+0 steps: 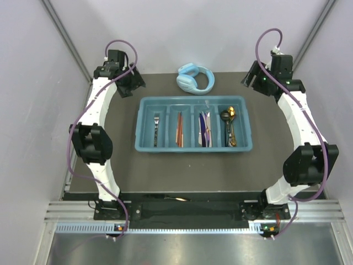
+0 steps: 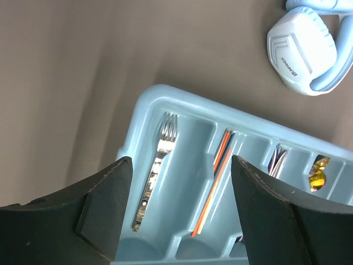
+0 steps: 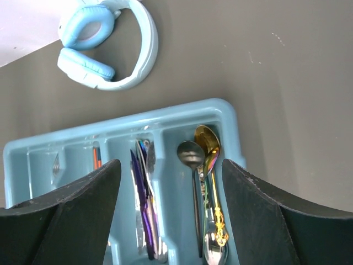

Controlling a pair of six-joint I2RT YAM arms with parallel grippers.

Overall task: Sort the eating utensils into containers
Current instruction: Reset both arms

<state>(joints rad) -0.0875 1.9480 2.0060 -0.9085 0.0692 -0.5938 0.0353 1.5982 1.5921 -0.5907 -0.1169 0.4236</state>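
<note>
The teal-blue cutlery tray (image 1: 142, 107) lies mid-table with four long compartments. From left to right they hold a silver fork (image 1: 156, 130), orange chopsticks (image 1: 179, 130), dark and purple knives (image 1: 204, 130), and gold and silver spoons (image 1: 230, 127). The left wrist view shows the fork (image 2: 160, 160) and chopsticks (image 2: 218, 176). The right wrist view shows the knives (image 3: 142, 204) and spoons (image 3: 207, 182). My left gripper (image 1: 130, 84) is open and empty, raised behind the tray's left end. My right gripper (image 1: 252, 77) is open and empty, raised behind its right end.
Light blue headphones (image 1: 194, 79) lie on the dark mat just behind the tray, between the two grippers. White walls close in the left, right and back. A thin metal piece (image 1: 175, 197) lies on the black bar near the arm bases.
</note>
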